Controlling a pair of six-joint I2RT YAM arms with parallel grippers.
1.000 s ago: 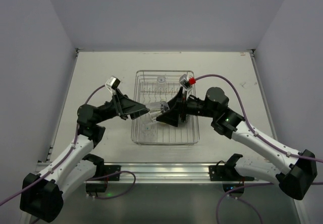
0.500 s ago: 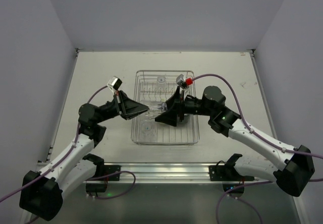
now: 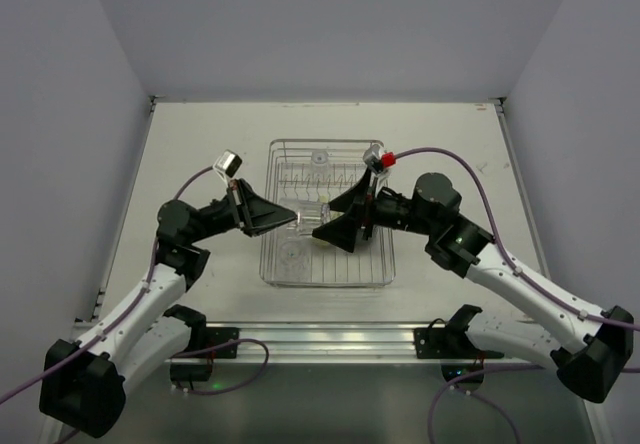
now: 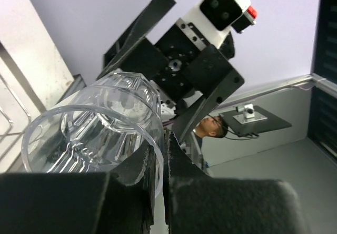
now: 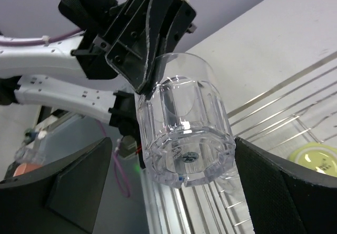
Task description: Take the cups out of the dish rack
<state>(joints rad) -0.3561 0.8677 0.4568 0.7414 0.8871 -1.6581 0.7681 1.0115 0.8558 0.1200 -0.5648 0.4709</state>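
- One clear tumbler (image 4: 95, 123) hangs mid-frame, rim pinched in the left gripper (image 4: 162, 163); right gripper (image 5: 174, 149) gapes empty.
- None looks unloaded yet; yellow cup (image 5: 316, 160) sits in the dish rack (image 3: 377, 264).

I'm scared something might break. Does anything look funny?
One clear cup hangs tipped sideways above the dish rack, pinched by its rim in the left fingers, the right fingers open around it. Nothing looks broken.
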